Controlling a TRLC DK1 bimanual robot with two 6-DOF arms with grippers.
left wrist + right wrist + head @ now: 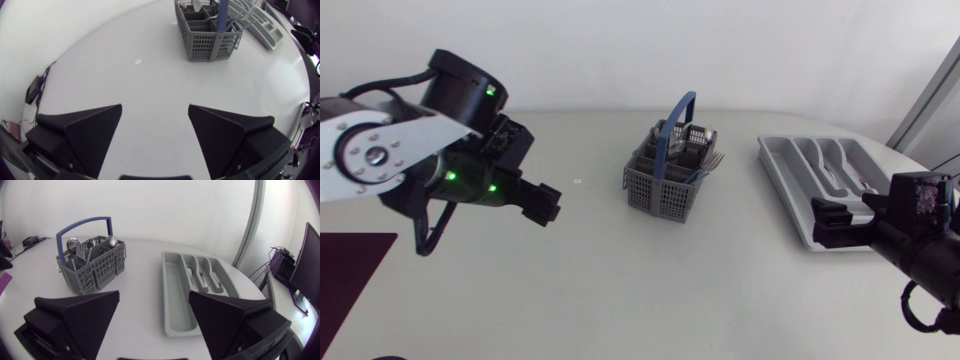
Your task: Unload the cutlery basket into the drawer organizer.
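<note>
The grey cutlery basket [660,195] with the blue handle [676,125] stands in the middle of the white worktop [620,290]; the drawer organizer [782,180] lies well apart from it on the right side, just ahead of the right gripper [832,222]. Both grippers are wide open and hold nothing; the left gripper [546,203] hangs over the worktop, well apart from the basket. Spoons [73,243] stand in the basket with their round ends up; a fork [713,160] pokes out on the side toward the organizer. The cutlery looks like metal, so it is probably hard, thin, smooth and slippery; it should not bend or break. The best place to take hold is likely the part that sticks up over the rim, pinched on its flat sides; the basket looks light and may tip or lift if a piece catches.
</note>
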